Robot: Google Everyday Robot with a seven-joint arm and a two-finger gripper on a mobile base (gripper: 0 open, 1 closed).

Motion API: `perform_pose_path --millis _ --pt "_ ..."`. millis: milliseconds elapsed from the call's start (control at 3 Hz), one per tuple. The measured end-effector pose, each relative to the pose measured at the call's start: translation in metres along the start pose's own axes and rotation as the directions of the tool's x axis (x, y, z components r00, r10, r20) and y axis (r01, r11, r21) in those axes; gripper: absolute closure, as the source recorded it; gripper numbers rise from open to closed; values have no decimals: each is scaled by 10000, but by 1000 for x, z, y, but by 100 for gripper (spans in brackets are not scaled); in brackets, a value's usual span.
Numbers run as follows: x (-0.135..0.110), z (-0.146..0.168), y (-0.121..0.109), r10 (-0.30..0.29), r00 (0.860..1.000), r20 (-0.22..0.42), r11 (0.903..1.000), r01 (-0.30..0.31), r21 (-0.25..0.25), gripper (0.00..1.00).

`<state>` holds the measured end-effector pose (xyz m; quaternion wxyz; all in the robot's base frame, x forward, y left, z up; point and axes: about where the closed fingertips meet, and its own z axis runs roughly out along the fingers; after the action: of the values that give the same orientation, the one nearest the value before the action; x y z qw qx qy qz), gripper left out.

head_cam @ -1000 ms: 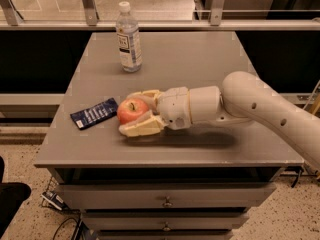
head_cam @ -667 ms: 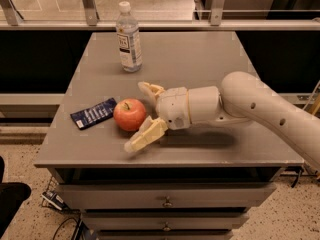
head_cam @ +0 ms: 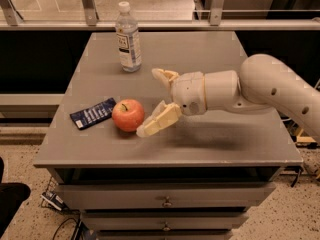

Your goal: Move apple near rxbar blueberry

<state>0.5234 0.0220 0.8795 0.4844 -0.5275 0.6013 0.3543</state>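
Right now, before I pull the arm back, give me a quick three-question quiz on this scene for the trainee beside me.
1. True or false: the gripper, just right of the apple, is shut on it.
2. What lies on the table just left of the apple? A) a mug B) the rxbar blueberry C) a sponge
3. Fill in: the water bottle stands ___ near the table's far edge.
Key: 1 false, it is open; 2 B; 3 upright.
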Motion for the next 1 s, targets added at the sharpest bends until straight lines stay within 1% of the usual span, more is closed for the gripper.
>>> perform_pose_path --millis 333,667,1000 --pt "-29 -46 -32 -172 9983 -556 9971 212 736 0" --pt "-46 -102 -81 -81 9938 -1108 9753 323 2185 0" --pt "-52 -161 -126 437 9813 -1876 9095 387 4140 0"
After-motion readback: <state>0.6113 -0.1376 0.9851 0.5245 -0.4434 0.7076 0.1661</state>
